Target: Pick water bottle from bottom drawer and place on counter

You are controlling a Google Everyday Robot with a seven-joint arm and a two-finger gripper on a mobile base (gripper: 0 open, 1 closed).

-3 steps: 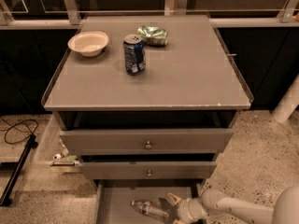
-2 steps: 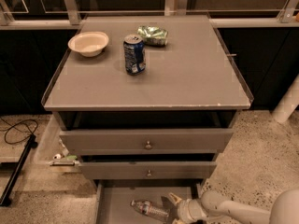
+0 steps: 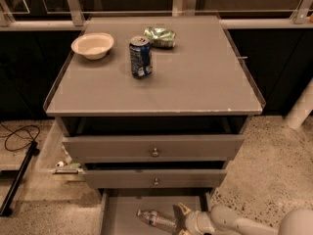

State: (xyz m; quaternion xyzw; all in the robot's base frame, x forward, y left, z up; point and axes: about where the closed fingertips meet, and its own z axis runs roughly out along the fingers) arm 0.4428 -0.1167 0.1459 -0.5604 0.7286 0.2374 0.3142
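Note:
The water bottle (image 3: 155, 220), clear with a white-and-red label, lies on its side on the floor of the open bottom drawer (image 3: 122, 214). My gripper (image 3: 179, 221) reaches in from the lower right, low inside the drawer at the bottle's right end. Its fingers (image 3: 182, 210) are spread apart on either side of that end and look open. The lower finger is partly cut off by the picture's bottom edge. The counter (image 3: 195, 77) is the flat grey top of the cabinet above.
On the counter stand a blue soda can (image 3: 141, 57), a white bowl (image 3: 93, 45) and a crumpled green bag (image 3: 160, 36). The two upper drawers (image 3: 154, 148) with round knobs are slightly open. A black cable (image 3: 17, 136) and small clutter lie on the floor at left.

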